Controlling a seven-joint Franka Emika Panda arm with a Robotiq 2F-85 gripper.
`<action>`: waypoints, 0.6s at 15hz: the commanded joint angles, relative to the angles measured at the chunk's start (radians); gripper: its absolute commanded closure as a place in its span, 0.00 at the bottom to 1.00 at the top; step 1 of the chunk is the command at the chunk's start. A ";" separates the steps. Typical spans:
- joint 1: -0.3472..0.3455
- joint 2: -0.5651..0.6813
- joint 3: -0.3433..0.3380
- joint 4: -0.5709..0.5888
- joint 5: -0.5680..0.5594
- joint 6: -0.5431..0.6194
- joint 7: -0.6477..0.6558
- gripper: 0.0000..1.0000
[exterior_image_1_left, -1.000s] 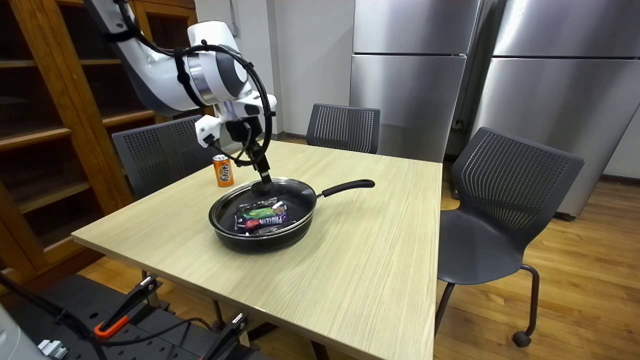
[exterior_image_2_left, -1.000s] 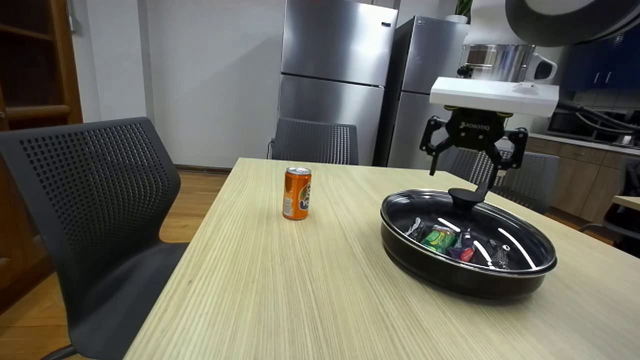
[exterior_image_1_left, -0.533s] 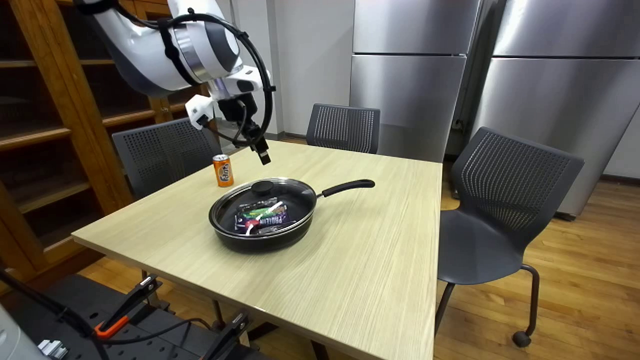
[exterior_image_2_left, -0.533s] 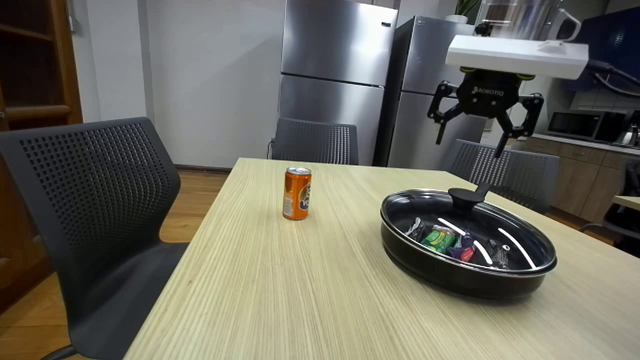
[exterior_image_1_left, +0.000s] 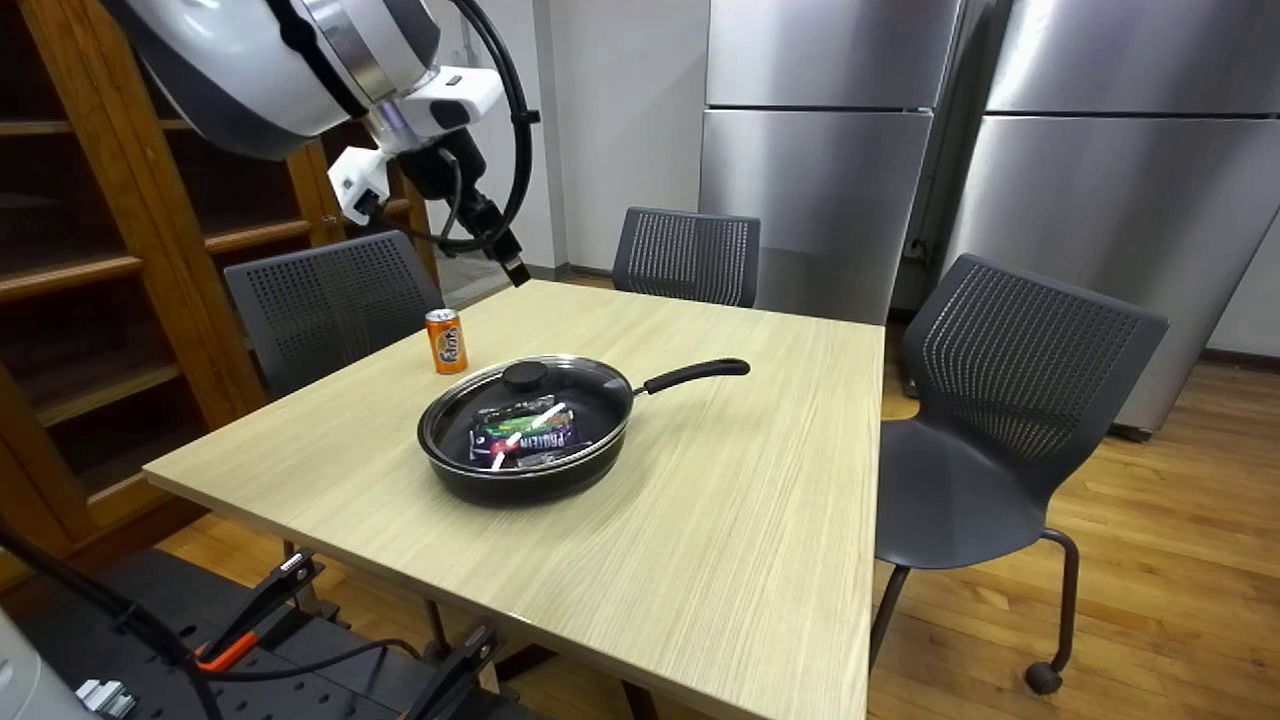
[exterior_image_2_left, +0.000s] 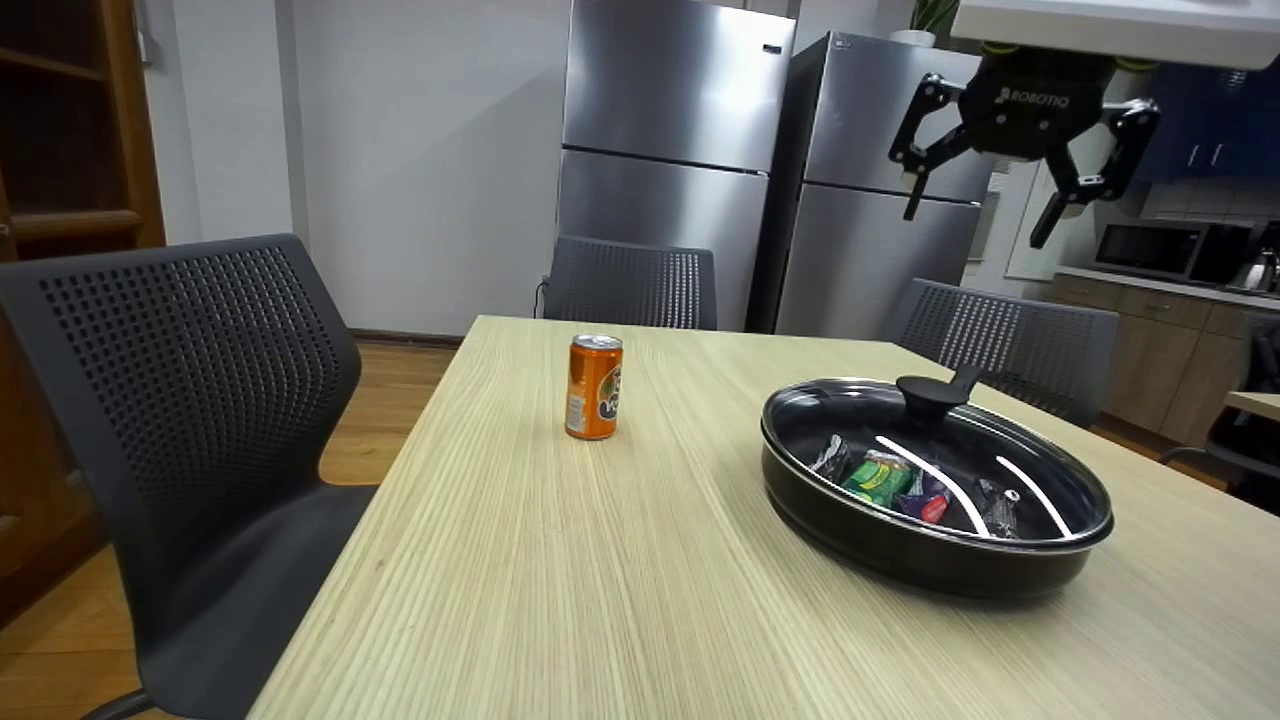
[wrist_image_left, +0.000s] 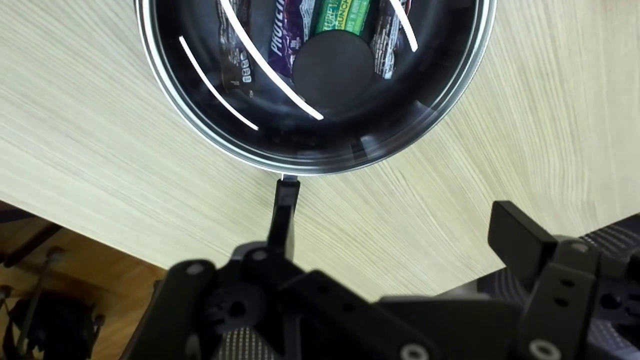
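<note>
The table (exterior_image_1_left: 720, 540) has a pale top with fine wood grain, and under it lies a floor (exterior_image_1_left: 1150, 570) of yellowish-brown boards. Behind there is a light grey wall (exterior_image_1_left: 630, 130), and beside it a tall brown wooden cabinet (exterior_image_1_left: 172, 250). In an exterior view one can see also a microwave (exterior_image_2_left: 1148, 258) on a counter (exterior_image_2_left: 1180, 288) in the background.

The black frying pan (exterior_image_1_left: 520, 487) rests on the table, and the glass lid (exterior_image_2_left: 1010, 450) lies on it with the black knob (exterior_image_2_left: 932, 393) upwards. The gripper (exterior_image_2_left: 975, 228) hangs in the air, higher than the lid and well apart from it; its two fingers (exterior_image_2_left: 1048, 220) are spread wide, and it has hold of nothing.

There is one pan with one handle (exterior_image_1_left: 700, 372), and one lid with one knob. Through the glass, the wrist view shows four wrapped bars (wrist_image_left: 345, 12): one is green, one is purple, and two are dark. One orange can (exterior_image_1_left: 446, 342) stands upright on the table, well apart from the pan. Three dark chairs (exterior_image_1_left: 960, 490) are placed around the table, and two steel refrigerators (exterior_image_1_left: 815, 220) stand behind it. In an exterior view, two black clamps (exterior_image_1_left: 262, 605) are below the near edge of the table, one of them partly out of view
</note>
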 joint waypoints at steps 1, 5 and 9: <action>-0.010 -0.150 0.035 -0.091 -0.123 -0.031 0.120 0.00; -0.006 -0.253 0.076 -0.154 -0.200 -0.045 0.207 0.00; 0.000 -0.217 0.067 -0.136 -0.181 -0.017 0.176 0.00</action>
